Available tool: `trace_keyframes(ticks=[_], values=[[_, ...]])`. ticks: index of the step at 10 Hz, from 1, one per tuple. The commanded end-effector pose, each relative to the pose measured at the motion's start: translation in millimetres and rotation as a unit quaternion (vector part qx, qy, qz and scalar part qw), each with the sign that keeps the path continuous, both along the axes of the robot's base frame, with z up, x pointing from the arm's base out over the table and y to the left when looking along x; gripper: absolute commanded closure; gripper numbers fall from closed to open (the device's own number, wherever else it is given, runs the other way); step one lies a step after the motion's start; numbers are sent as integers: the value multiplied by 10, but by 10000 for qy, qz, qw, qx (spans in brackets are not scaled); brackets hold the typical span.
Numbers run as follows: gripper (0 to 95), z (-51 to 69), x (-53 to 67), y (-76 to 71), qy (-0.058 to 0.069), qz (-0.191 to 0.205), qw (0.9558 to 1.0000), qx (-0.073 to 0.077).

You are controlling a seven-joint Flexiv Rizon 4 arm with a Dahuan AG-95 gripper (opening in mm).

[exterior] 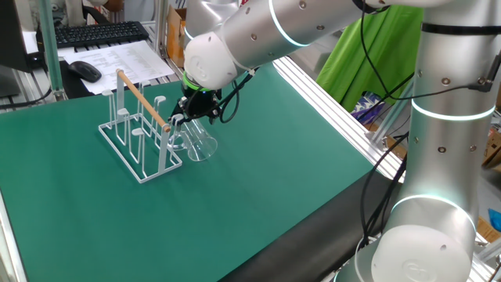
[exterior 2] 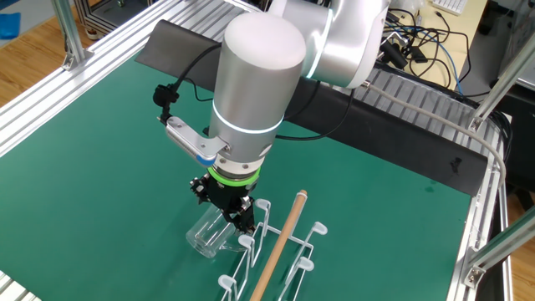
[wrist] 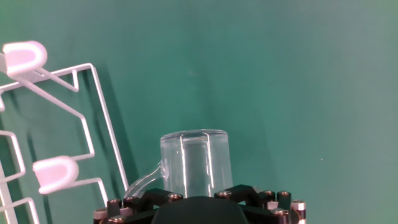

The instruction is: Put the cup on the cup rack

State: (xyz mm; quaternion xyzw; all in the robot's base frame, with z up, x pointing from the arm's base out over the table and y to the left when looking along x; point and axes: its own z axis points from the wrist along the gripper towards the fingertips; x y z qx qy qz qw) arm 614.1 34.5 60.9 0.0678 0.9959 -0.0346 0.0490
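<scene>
clear glass cup [wrist: 196, 163] tilted, handled | beside white rack [exterior: 141, 133] | tool [exterior: 188, 119] apart

This is a robotics lab or test bench, not a home. A silver industrial arm [exterior: 438, 117] stands at a table covered with a green mat [exterior: 258, 172], framed by aluminium extrusion rails [exterior 2: 50, 92]. At the upper left of one fixed view lie a black keyboard [exterior: 98, 33], a mouse [exterior: 84, 70] and printed papers [exterior: 125, 59]. At the upper right of the other fixed view, loose cables [exterior 2: 426, 42] trail across a desk.
</scene>
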Motion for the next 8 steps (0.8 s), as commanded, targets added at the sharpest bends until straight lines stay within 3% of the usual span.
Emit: trace_keyframes(ticks=[1, 5, 6, 8], values=[[0, 3, -6, -3, -3, -13, 10000, 3], [0, 3, -6, -3, 18, -173, 9998, -15], [0, 3, -6, -3, 253, -93, 9996, -67], [0, 3, -6, -3, 474, -13, 9987, -197]])
